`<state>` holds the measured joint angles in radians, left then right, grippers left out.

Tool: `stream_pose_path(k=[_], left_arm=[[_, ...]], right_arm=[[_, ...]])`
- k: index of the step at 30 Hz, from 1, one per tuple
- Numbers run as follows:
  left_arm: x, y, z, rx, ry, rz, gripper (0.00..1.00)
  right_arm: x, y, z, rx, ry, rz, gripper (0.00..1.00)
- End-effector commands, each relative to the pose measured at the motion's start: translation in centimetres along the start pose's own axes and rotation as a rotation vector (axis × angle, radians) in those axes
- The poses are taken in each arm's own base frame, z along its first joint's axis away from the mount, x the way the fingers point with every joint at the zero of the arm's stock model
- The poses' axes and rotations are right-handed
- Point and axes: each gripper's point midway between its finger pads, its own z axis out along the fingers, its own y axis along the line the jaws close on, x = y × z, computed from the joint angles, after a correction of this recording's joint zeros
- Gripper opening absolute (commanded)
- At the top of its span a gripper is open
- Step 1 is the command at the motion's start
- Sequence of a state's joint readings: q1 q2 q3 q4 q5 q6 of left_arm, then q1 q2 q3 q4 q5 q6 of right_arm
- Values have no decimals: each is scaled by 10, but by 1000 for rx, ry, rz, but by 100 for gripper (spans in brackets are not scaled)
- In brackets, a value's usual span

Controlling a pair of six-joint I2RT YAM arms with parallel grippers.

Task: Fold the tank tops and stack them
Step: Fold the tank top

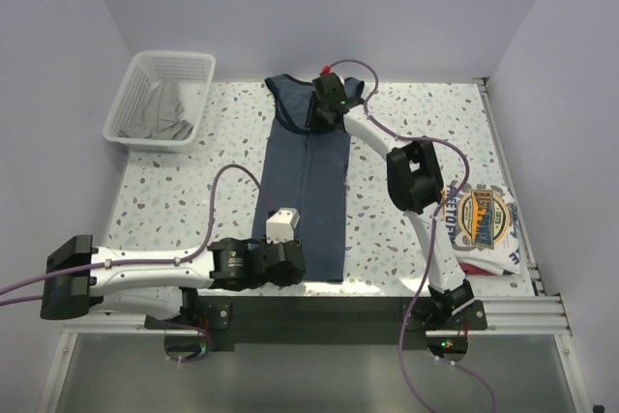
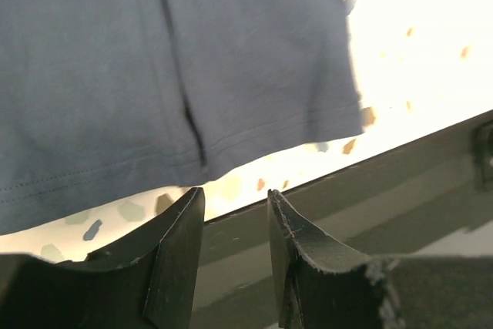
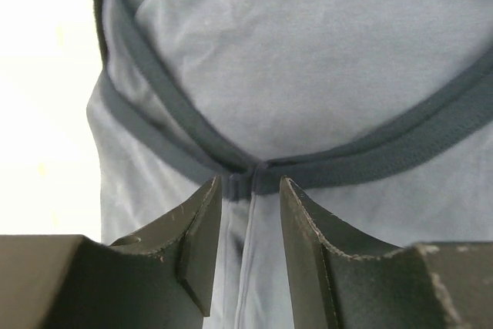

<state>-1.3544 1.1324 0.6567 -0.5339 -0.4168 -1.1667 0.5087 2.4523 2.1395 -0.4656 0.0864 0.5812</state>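
Observation:
The slate-blue tank top [image 1: 309,191] lies folded into a long narrow strip down the middle of the table, neckline at the far end. My right gripper [image 1: 325,108] is open over that far end; its jaws [image 3: 250,181] stand either side of the seam where the navy trim [image 3: 370,156] meets, above the cloth [image 3: 308,52]. My left gripper [image 1: 290,263] is open and empty at the near hem; its tips [image 2: 235,192] sit just short of the hem of the blue cloth [image 2: 154,59]. The white tank top [image 1: 484,224] with the blue-orange graphic lies folded at the near right.
A white mesh basket [image 1: 124,108] with grey cloth inside stands at the far left. The table's dark near edge [image 2: 385,182] runs right under the left gripper. A metal rail [image 1: 508,171] borders the right side. Walls close in at back and sides.

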Motion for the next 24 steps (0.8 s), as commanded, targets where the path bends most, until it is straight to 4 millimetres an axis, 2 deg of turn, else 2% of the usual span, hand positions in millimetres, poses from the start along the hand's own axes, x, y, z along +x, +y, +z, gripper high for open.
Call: stream_pose_path(k=[1,3,4,6,7,8,9,10,11,12,13,15,16,17,18,19,20,24], left_arm=[[-46,-10,-20,-5,-129,-27,44],[-67,3,-19,-42,-149,-43,44],[-80,16,-17,-75,-167,-79,44],[-90,25,-17,-76,-181,-81,46],[-99,35,-16,-101,-200,-109,47],[-101,44,-16,-123,-203,-117,54],[-102,51,-15,-141,-199,-125,56],[-106,65,-12,-171,-198,-159,57],[-100,71,-9,-173,-167,-169,57],[-98,77,-8,-181,-157,-187,57],[-93,91,-6,-208,-141,-211,58],[-84,99,-7,-223,-109,-250,58],[-82,107,-7,-240,-103,-275,58],[-72,114,-8,-254,-78,-286,59],[-69,115,-8,-254,-68,-300,59],[-69,116,-7,-240,-70,-312,59],[-59,117,-4,-230,-38,-313,59],[-45,115,0,-198,12,-308,64]], right_arm=[[-53,23,-77,-58,-120,-9,40],[-48,18,-90,-54,-113,-11,41],[-36,10,-104,-38,-93,-12,41],[-22,-1,-116,-27,-73,-11,41],[6,-16,-117,2,-18,-10,40],[8,-13,-137,-21,-28,-12,40],[16,-17,-147,-18,-24,-14,40],[50,-34,-147,19,35,-23,40],[56,-24,-169,-10,17,-40,40],[70,-27,-176,0,29,-48,40],[111,-34,-179,20,93,-75,40],[131,-40,-205,25,101,-78,40],[166,-53,-211,45,156,-79,40],[180,-60,-218,51,175,-73,40],[183,-61,-234,26,163,-54,40],[213,-77,-238,45,215,-39,40],[223,-81,-243,39,233,-26,40],[260,-94,-269,-1,296,17,41]])
